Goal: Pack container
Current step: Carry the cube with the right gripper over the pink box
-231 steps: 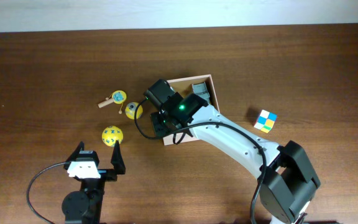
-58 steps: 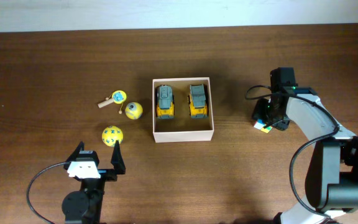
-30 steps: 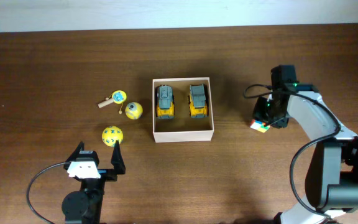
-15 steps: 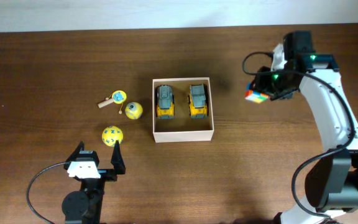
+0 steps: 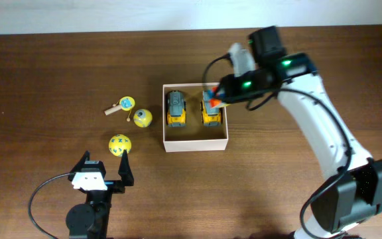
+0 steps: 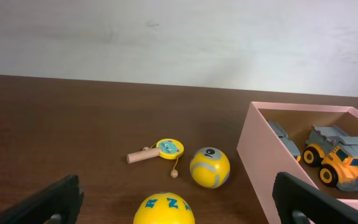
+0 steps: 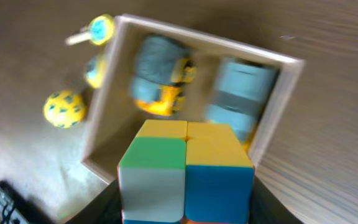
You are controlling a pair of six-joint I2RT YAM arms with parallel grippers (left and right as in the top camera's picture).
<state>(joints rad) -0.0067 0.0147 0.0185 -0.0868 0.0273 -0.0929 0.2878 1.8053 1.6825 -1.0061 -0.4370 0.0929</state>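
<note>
The box (image 5: 196,145) sits near the middle of the table (image 5: 58,73), open side up, with two yellow-and-grey trucks parked side by side in its far half: the left truck (image 5: 176,108) and the right truck (image 5: 211,118). The near half of its brown floor is bare. The right gripper (image 5: 217,96) hangs over the box's far right part, clamped on a colour cube (image 7: 185,171). In the wrist view the cube fills the lower frame, with the box and both trucks below it and apart from it. From overhead the cube lies over the right truck's far end, just inside the right wall. So the step in hand looks like carrying the cube in, with the release not yet made. Dropped here, it would likely land on the truck or catch the wall, so the next move calls for a shift toward the robot, over the bare floor. Then comes a descent until the cube is low inside the walls, and only then a parting of the jaws. How high the cube hangs I cannot tell exactly. Left of the box, three toys wait on the table: a ball (image 5: 142,118) near the left wall, a second ball (image 5: 119,144) nearer the robot, and a small rattle (image 5: 123,104) beyond them. The left gripper (image 5: 105,162) rests at the near edge, jaws wide apart and holding nothing, close to the second ball.
</note>
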